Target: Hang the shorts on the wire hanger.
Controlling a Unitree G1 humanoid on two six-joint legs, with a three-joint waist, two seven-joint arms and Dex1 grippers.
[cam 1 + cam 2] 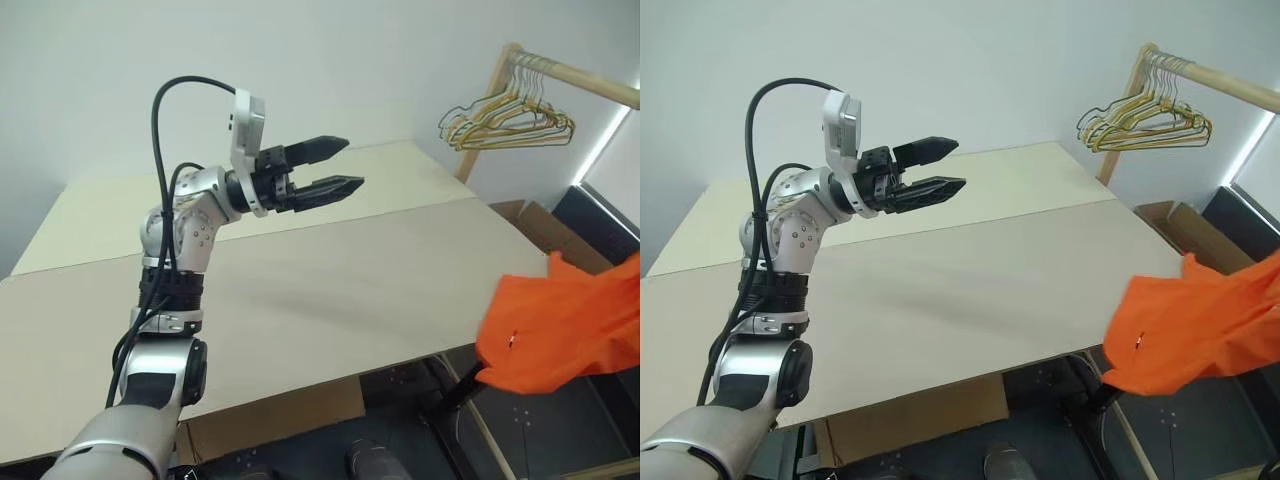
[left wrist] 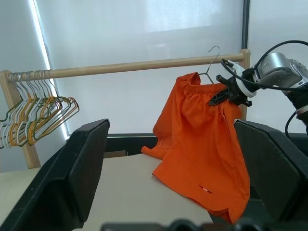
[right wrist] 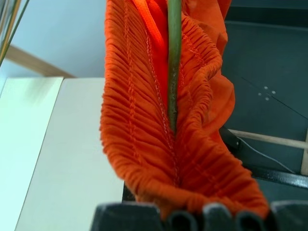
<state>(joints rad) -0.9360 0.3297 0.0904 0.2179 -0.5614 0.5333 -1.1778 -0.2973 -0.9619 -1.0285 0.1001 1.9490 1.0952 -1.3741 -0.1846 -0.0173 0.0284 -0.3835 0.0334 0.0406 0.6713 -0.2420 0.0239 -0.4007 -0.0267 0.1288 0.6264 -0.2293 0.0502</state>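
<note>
Head views: the left gripper [image 1: 335, 166] hovers above the table [image 1: 330, 270], jaws released and holding nothing. One pair of shorts [image 1: 565, 325] hangs near the table's right edge. A bunch of hangers [image 1: 505, 120] hangs on the rack [image 1: 570, 75].

Left wrist view: the shorts hang lengthwise downward, waistband up, on one wire hanger [image 2: 210, 65], hook pointing up; the right gripper [image 2: 222, 95] is clenched on the waistband.

Right wrist view: the wire runs along the gathered waistband [image 3: 144, 120].
</note>
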